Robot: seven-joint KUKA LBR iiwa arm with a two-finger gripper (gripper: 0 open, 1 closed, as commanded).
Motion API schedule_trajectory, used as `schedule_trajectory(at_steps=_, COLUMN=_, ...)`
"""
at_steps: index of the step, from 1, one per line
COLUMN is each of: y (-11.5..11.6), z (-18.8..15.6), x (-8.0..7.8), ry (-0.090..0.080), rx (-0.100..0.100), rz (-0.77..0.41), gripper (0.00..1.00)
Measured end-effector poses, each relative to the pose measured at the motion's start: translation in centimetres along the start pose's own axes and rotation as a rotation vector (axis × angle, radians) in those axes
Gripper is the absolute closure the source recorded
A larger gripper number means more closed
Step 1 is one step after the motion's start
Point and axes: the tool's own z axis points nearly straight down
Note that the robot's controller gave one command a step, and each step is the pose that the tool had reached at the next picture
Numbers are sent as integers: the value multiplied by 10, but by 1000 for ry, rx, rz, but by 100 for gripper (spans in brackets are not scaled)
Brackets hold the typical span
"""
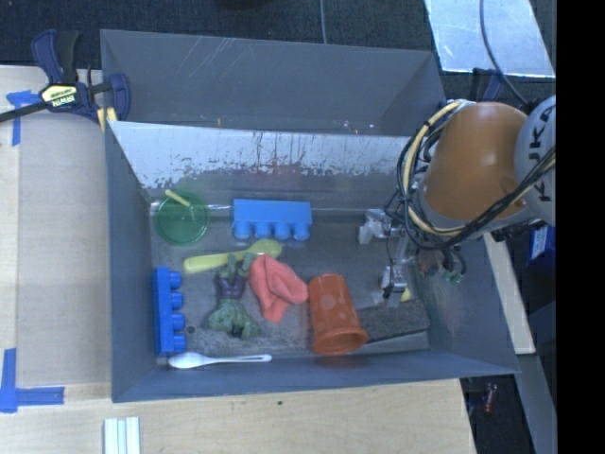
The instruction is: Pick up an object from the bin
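Orange cup lies on its side on the floor of the bin, toward the near right corner. The hand hangs just to its right, close to the bin's right wall and apart from the cup; I cannot tell whether it is released or clenched. A pink cloth lies just left of the cup. Farther left are a green and purple toy and a long blue brick by the left wall. A white spoon lies along the near wall, and a blue block sits against the far wall.
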Motion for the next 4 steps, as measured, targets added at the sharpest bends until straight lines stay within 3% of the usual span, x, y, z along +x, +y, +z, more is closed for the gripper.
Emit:
schedule_trajectory(at_steps=1, y=16, z=54, x=30, ry=-5, rx=1, rz=-40, gripper=0)
schedule_trajectory(at_steps=2, y=39, z=63, x=58, ry=-17, rx=3, rz=-49, gripper=0)
schedule_trajectory(at_steps=3, y=61, z=64, x=55, ry=-19, rx=6, rz=-180, gripper=0)
schedule_trajectory(at_steps=4, y=92, z=66, x=29, ry=-16, rx=6, rz=-310, gripper=0)
